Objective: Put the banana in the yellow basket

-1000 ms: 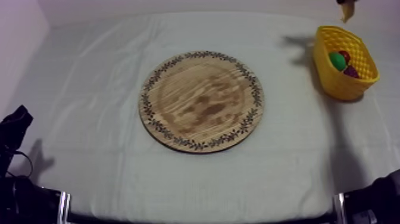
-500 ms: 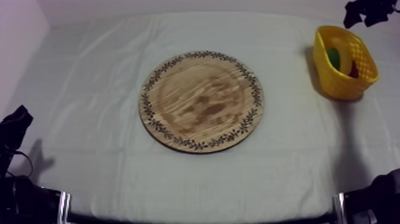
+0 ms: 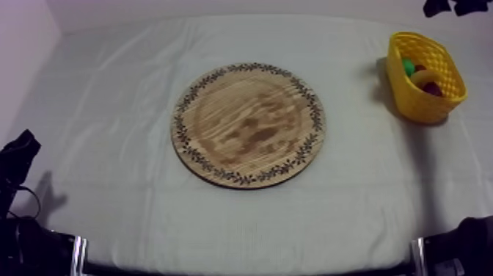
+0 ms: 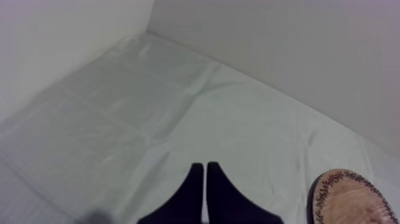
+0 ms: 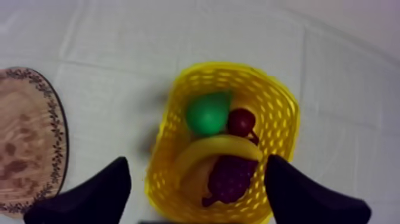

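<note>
The banana (image 5: 217, 149) lies in the yellow basket (image 5: 280, 128), across the green pear (image 5: 206, 113), the small red fruit (image 5: 241, 121) and the dark grapes (image 5: 231, 176). My right gripper (image 5: 196, 159) hangs above the basket, open, its fingers (image 5: 89, 196) wide apart with nothing between them. In the top view the basket (image 3: 440, 99) stands at the far right with the banana (image 3: 424, 75) in it, and the right gripper (image 3: 447, 6) is just behind it. The round wooden board (image 3: 248, 125) is bare. My left gripper (image 4: 205, 170) is shut on nothing, low at the left (image 3: 28, 139).
The grey-white cloth covers the whole table. The board's patterned rim (image 4: 351, 196) lies well to the right of my left gripper. A pale wall runs along the table's back and left sides.
The banana, held above the basket a second ago, has dropped into it and settled on the other fruit. My right gripper has opened wide. The left arm has not moved.
</note>
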Controlling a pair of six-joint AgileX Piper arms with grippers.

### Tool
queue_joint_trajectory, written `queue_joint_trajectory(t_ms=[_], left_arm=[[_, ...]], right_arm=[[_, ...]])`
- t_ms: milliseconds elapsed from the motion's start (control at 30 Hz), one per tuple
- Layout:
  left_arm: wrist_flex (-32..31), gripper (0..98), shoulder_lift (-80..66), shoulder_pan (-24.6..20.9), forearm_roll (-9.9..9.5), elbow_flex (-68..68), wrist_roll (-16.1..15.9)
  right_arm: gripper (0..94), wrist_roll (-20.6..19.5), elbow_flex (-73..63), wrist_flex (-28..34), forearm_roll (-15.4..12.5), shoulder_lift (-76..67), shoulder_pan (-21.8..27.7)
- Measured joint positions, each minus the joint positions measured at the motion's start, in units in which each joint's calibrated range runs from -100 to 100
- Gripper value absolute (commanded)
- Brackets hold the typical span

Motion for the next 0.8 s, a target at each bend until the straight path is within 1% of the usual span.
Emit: queue_joint_trajectory(t_ms=[133,267,333,433,500,567,667,800], left_arm=[[0.0,0.1,0.0,0.0,0.00,0.0,0.0],[0.0,0.1,0.0,0.0,0.00,0.0,0.0],[0.0,0.1,0.0,0.0,0.00,0.0,0.0],[0.0,0.1,0.0,0.0,0.00,0.0,0.0],[0.0,0.1,0.0,0.0,0.00,0.0,0.0],[0.0,0.1,0.0,0.0,0.00,0.0,0.0],[0.0,0.1,0.0,0.0,0.00,0.0,0.0],[0.0,0.1,0.0,0.0,0.00,0.0,0.0]], right_arm=[[54.4,0.1,1.2,-0.4,-1.9,-5.6,-0.2],[45.1,-0.1,5.0,-3.7,-2.9,-11.1,-0.3],[37.5,-0.7,7.4,-5.5,-2.7,-13.8,-0.8],[22.4,-2.2,11.3,-7.9,-1.8,-17.9,-1.8],[15.7,-3.3,14.2,-9.1,-1.2,-20.8,-2.6],[12.2,-4.5,17.0,-10.3,-0.6,-23.8,-3.4],[9.3,-5.7,22.3,-13.3,-0.3,-28.1,-4.4],[6.1,-6.1,30.3,-17.9,-0.4,-34.8,-5.7]])
